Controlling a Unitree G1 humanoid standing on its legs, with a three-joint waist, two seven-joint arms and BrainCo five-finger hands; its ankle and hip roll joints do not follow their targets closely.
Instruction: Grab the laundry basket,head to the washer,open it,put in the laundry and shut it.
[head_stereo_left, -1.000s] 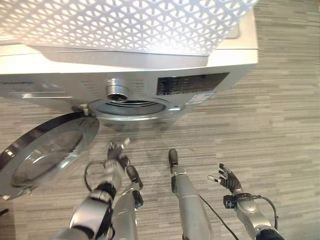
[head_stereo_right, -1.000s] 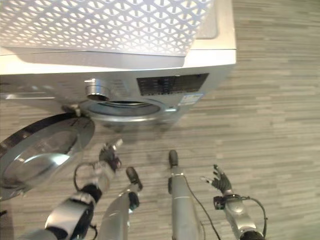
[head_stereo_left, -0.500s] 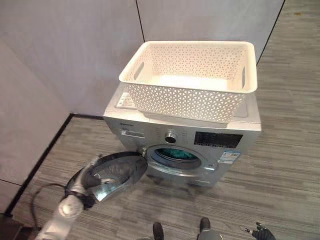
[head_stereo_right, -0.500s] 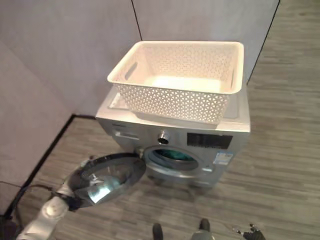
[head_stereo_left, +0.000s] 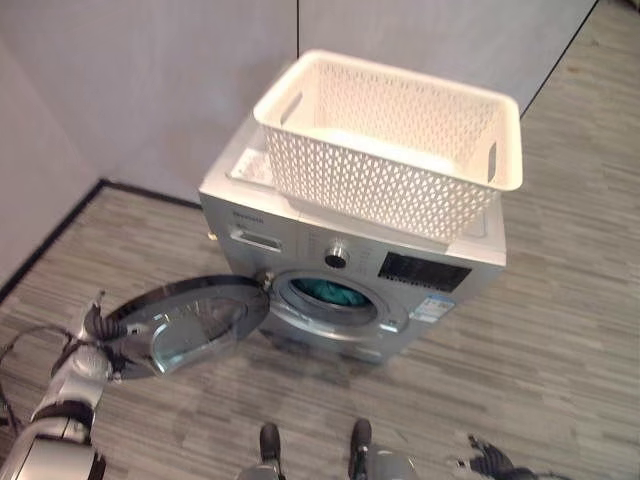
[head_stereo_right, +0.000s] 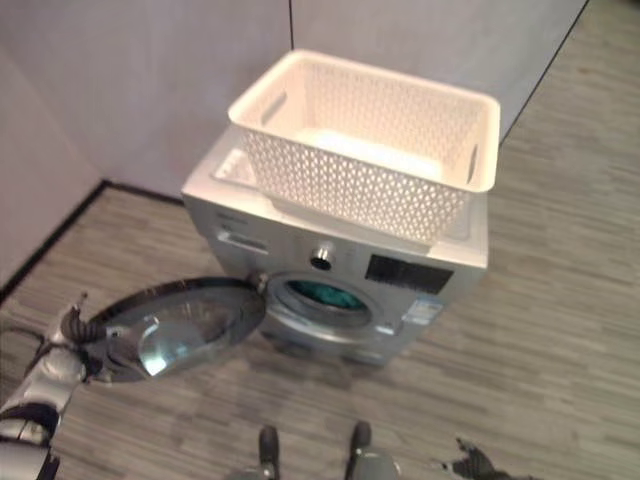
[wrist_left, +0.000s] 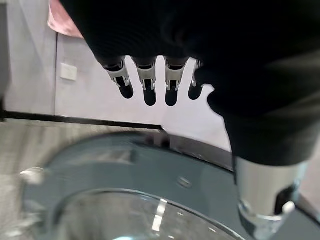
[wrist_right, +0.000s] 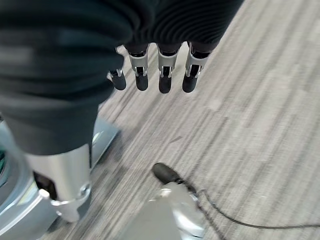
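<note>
Left eye view has shifted since half a second ago; the washer door (head_stereo_left: 185, 322) hangs open as before, the left hand (head_stereo_left: 95, 330) at its 9 o'clock rim, fingers (wrist_left: 145, 82) straight. Laundry basket (head_stereo_left: 390, 140) sits atop the washer (head_stereo_left: 300, 240), teal laundry (head_stereo_left: 325, 292) inside the drum. Right wrist view shows the right hand (wrist_right: 150, 75) relaxed above the floor (wrist_right: 260, 100).
</note>
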